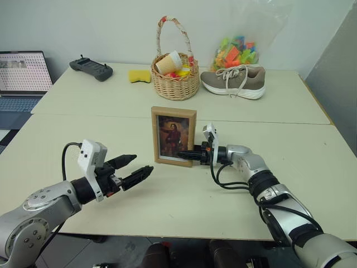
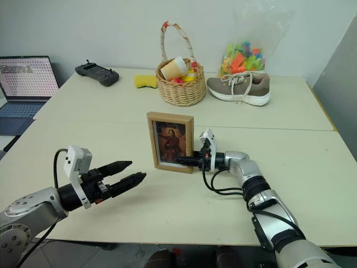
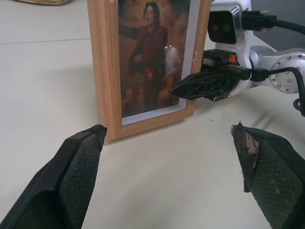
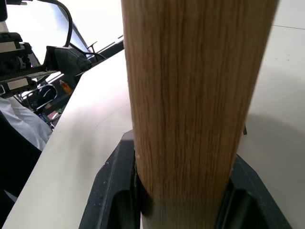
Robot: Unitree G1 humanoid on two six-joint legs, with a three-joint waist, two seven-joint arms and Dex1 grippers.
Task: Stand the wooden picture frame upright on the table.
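Left eye view shows you the wooden picture frame [image 1: 174, 135] standing upright on the table [image 1: 167, 201], near the middle, just in front of the seam, picture facing the robot. Your right gripper [image 1: 188, 154] is clamped on the frame's lower right edge, one finger across the front. Your left gripper [image 1: 135, 168] hangs spread wide and empty, apart from the frame, toward the table's near left edge.

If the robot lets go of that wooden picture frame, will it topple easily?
Probably not. The wooden picture frame stands upright on its bottom edge, though a nudge might tip it. It looks rigid. The right end effector grips its side edge.
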